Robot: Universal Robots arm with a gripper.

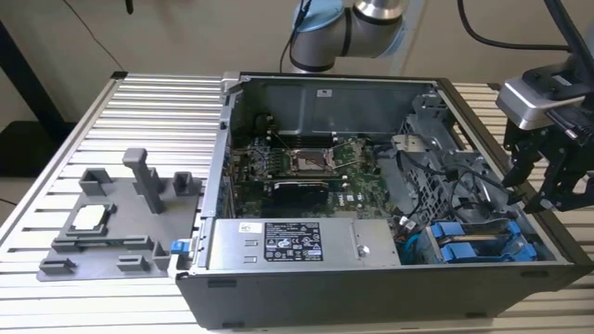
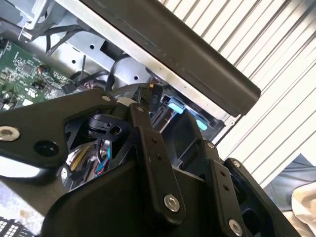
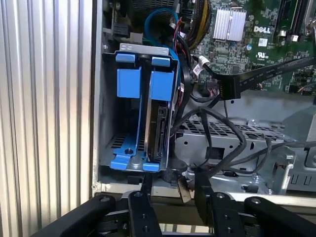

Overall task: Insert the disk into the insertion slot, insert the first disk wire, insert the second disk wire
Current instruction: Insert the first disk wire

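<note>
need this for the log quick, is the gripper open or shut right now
gripper: open, holding nothing

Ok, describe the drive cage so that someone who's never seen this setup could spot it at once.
Start at the open computer case on the slatted table. In its corner at the exterior view's right, beside the silver labelled power-supply box, sits the grey sheet-metal drive cage. Unlike anything around it, it holds two bright blue carriers side by side.
</note>
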